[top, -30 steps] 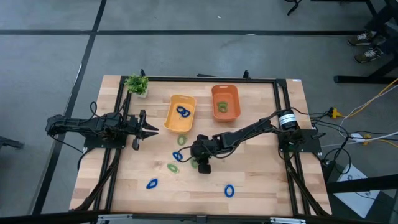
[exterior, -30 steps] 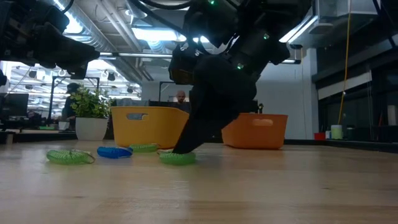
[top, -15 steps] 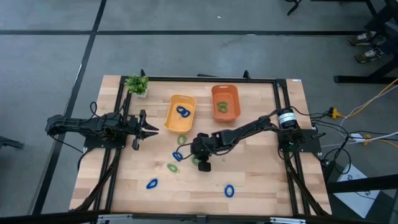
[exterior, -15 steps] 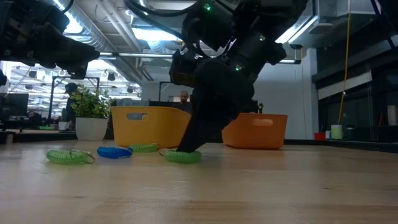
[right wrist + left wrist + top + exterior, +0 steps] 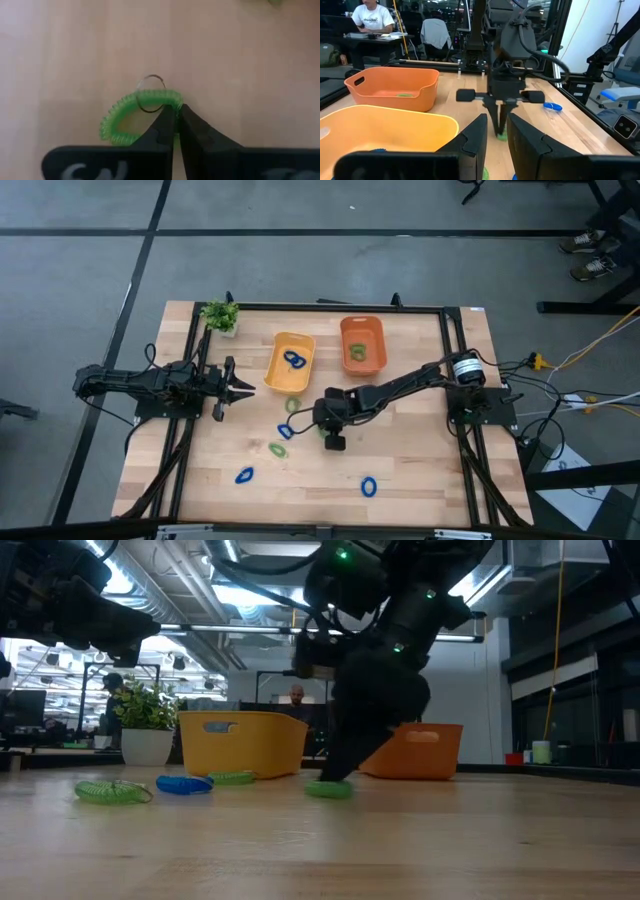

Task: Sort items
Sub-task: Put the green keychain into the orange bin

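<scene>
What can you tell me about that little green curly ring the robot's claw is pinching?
The green ring is a small oval loop of springy coiled cord, plastic by its look, with a thin metal key ring threaded on it. It lies near the middle of the wooden table, in front of the two bins. The right gripper comes down on it from above, fingers shut on one side of the coil. In the low view its underside seems to rest on the wood.

Right hand [image 5: 176, 119] pinching green ring [image 5: 131, 116]
</scene>
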`<state>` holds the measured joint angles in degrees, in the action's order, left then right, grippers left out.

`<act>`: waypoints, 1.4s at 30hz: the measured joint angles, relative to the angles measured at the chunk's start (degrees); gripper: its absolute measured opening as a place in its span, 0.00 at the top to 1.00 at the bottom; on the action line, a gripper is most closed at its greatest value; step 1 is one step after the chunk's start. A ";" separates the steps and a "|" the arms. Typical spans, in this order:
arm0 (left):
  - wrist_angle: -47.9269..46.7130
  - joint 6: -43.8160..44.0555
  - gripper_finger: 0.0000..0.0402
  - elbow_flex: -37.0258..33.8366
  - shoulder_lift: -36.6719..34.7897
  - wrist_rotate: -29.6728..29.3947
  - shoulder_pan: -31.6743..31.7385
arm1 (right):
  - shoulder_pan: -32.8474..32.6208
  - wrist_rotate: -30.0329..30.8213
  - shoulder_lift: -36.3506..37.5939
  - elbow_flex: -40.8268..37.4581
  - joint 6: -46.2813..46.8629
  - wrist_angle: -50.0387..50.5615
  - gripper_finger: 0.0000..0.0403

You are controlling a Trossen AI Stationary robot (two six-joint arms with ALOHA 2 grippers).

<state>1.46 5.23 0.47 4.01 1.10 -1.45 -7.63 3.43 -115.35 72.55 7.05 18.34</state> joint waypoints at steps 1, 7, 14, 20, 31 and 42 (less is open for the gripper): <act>-0.01 0.00 0.83 0.00 0.00 0.00 0.00 | 0.08 0.21 0.44 -0.02 0.00 1.03 0.97; 0.00 0.00 0.82 0.00 0.00 0.00 0.00 | 0.16 0.95 2.71 -0.18 0.11 7.74 0.96; 0.01 0.00 0.83 0.00 0.00 0.00 0.00 | 0.37 3.91 4.98 -0.21 0.41 11.45 0.97; -0.02 0.00 0.82 0.00 0.00 0.00 0.00 | 0.37 3.83 7.64 -0.07 0.19 13.20 0.97; 0.01 0.00 0.83 0.00 0.00 0.00 0.00 | 0.32 3.52 15.03 -0.02 -0.51 15.79 0.97; -0.01 0.00 0.82 0.00 0.00 0.00 0.00 | 0.46 6.48 21.30 0.07 -2.48 20.38 0.97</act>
<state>1.45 5.23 0.47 4.01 1.10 -1.45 -7.18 9.91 -94.05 72.62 4.57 38.72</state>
